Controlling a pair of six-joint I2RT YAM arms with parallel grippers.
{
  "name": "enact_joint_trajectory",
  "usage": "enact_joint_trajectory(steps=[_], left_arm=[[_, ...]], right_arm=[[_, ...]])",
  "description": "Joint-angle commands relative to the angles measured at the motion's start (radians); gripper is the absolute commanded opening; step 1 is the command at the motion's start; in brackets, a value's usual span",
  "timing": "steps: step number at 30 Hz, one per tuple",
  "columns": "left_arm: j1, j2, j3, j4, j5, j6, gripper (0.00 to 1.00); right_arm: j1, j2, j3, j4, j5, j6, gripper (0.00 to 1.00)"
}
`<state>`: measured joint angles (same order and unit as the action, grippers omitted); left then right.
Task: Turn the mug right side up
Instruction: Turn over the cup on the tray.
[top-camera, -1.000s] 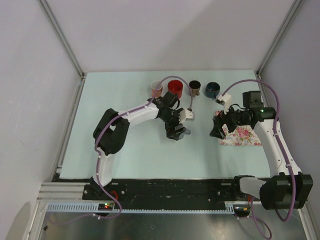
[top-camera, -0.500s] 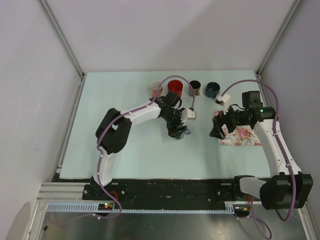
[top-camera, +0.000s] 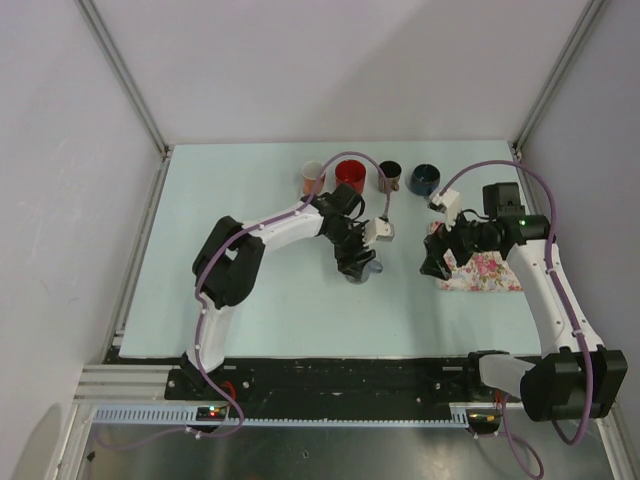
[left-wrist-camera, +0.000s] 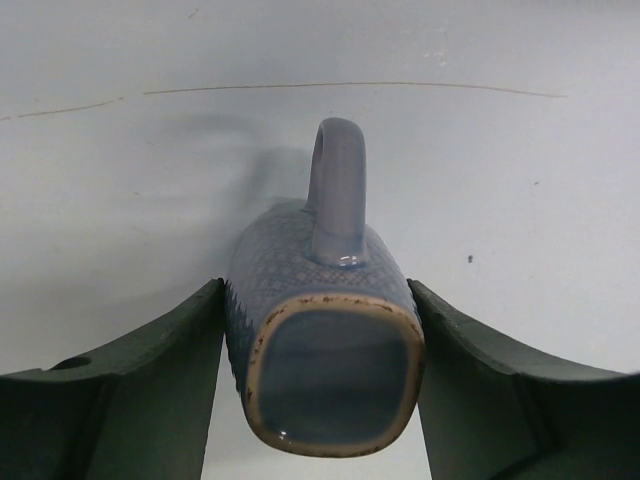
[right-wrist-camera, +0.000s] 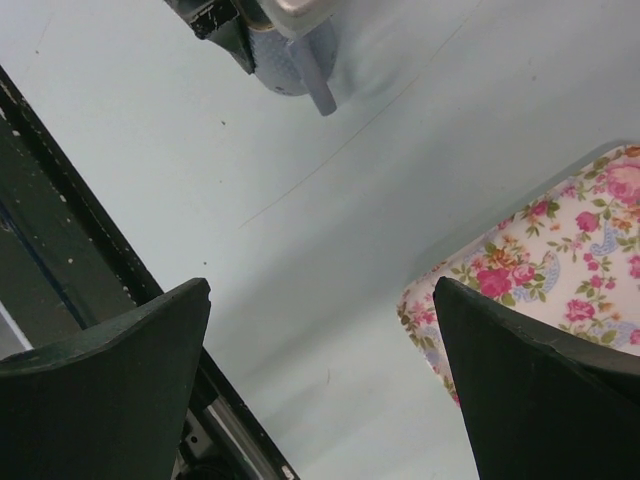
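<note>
The left arm (top-camera: 280, 228) stretches to the table (top-camera: 260, 300) centre, wrist bent down. Its left fingers (left-wrist-camera: 150, 390) clench the blue mug (left-wrist-camera: 325, 300) — upside down, handle at 12 o'clock in the wrist view. At 3 o'clock, the right fingers (right-wrist-camera: 110, 380) gape wide.

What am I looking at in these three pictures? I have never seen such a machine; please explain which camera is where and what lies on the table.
These are two robot arms, bolted at the near edge of a pale table. The wide picture comes from a fixed camera above and behind them. The other two come from a small camera on each wrist; the dark shapes in their lower corners are that arm's own fingers. The left gripper is shut on a blue-grey mug, which is turned upside down, its base toward the wrist camera. The right gripper is open and empty, at the edge of a flowered mat. At the far side stand a pale cup, a red cup, a dark cup and a dark blue cup.
</note>
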<state>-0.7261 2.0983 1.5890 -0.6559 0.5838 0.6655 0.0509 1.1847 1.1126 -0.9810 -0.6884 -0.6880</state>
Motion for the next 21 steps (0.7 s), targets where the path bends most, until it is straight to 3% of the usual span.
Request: enact_joint_trajectory(steps=[1,10,14,21], left_arm=[[0.011,-0.067,0.064,-0.05,0.117,-0.129,0.0],[0.089,-0.067,0.218,-0.052,0.499,-0.672,0.0],[0.102,-0.004,0.251,-0.046,0.62,-0.867,0.0],[0.103,0.086,0.295,-0.044,0.809,-1.001,0.0]], right_arm=[[0.046,-0.066,-0.004,0.033,0.073,-0.048,0.99],[0.313,-0.272,-0.195,0.253,0.474,-0.255,0.99],[0.347,-0.383,-0.302,0.398,0.496,-0.407,0.99],[0.366,-0.501,-0.455,0.644,0.558,-0.629,0.99]])
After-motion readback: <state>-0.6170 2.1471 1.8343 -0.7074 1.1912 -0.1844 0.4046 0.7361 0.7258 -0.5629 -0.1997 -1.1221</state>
